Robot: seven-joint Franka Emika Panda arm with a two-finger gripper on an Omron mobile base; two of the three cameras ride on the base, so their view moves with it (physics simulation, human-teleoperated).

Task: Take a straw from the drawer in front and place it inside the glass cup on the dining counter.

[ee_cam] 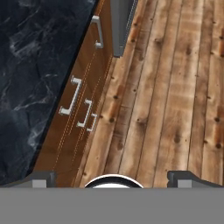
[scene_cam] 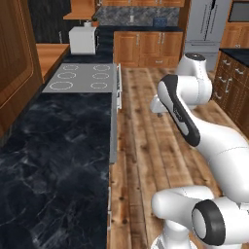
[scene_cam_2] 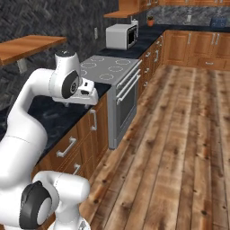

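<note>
**Claw open and empty near closed drawer fronts; straw not yet exposed**

The claw (ee_cam: 112, 177) hangs out past the edge of the black marble surface (scene_cam: 53, 160), looking down at the wood floor (ee_cam: 175, 87). Its two fingertips stand at their widest and hold nothing.

The drawer (ee_cam: 83, 98) lies below and to the left, its wooden front flush with the cabinet face and its silver bar handle (ee_cam: 71, 97) untouched. The straw is presumably inside that closed drawer; it cannot be confirmed. The glass cup and dining counter cannot be placed from here.

Risks, as judged:
- Several handles sit close together on the cabinet face; a descent slightly off line could catch the wrong one.
- The claw hangs out over the floor, so a straight drop would miss the handle.
- The stove (scene_cam: 85, 77) stands just beside the drawers; a wide swing could strike it.

No brands, labels or legible writing are visible, including on the microwave (scene_cam_2: 120, 36).
</note>
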